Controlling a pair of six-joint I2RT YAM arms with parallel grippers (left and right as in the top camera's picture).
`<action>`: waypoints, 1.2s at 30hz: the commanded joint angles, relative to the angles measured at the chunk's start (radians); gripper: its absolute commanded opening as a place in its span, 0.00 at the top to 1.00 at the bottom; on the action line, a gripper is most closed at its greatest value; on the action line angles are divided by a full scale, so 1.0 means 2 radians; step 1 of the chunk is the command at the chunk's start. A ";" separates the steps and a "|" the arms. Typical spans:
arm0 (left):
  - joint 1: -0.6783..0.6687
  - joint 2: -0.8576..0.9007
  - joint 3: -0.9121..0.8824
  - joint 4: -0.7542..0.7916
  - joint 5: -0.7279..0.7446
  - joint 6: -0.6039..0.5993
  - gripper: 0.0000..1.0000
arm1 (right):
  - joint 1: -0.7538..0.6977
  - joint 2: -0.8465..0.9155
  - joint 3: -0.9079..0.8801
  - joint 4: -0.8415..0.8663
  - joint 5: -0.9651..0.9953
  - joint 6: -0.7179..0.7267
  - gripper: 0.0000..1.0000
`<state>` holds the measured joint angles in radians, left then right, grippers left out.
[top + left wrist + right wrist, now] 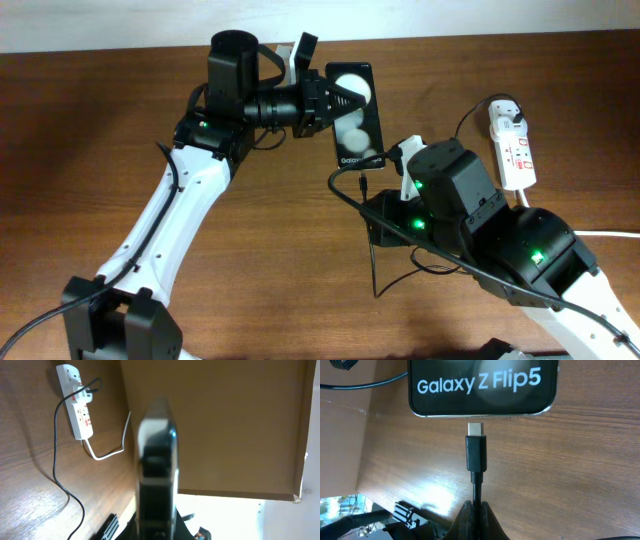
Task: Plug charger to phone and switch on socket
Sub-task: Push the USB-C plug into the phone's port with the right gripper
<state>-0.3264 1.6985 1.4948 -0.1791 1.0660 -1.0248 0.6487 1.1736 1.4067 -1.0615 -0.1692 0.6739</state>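
Misalignment is the chief hazard. The right gripper [476, 510] has its jaws pinched shut on the charger [476, 455] just behind the connector body. The bare metal tip stands straight ahead of those jaws, a small gap short of the bottom edge of the phone [482, 385] and not yet in the port. Because the grip sits on the thin cable rather than on the stiff connector, the tip could probably bend aside under a push and skid along the phone's edge instead of seating. The left gripper [345, 100] is closed across the phone, which lies between its jaws near the top end. A hard shove from the connector could slide or twist the phone in that hold, since the force would arrive at the end farthest from the left jaws. Slack cable loops close beside the right arm and might snag as it advances. The socket [514, 152] lies well off to the outer side of the right jaws on the table [570, 470], with its switch apparently not yet attended to. Counted, the pictures show one phone, one charger, one socket, one thick white cord [107, 454] and two grippers.
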 commanded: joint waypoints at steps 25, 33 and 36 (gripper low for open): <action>-0.001 -0.001 0.011 -0.001 0.016 0.012 1.00 | 0.003 0.000 -0.002 0.014 -0.001 -0.006 0.96; 0.000 -0.001 0.011 -0.001 0.023 0.011 1.00 | 0.003 0.000 -0.002 0.003 -0.001 -0.006 0.96; -0.001 -0.001 0.011 -0.001 0.023 0.011 1.00 | 0.003 0.000 -0.002 0.003 -0.001 -0.006 0.96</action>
<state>-0.3264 1.6985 1.4948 -0.1864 1.0744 -1.0138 0.6487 1.1736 1.4059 -1.0538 -0.1738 0.6731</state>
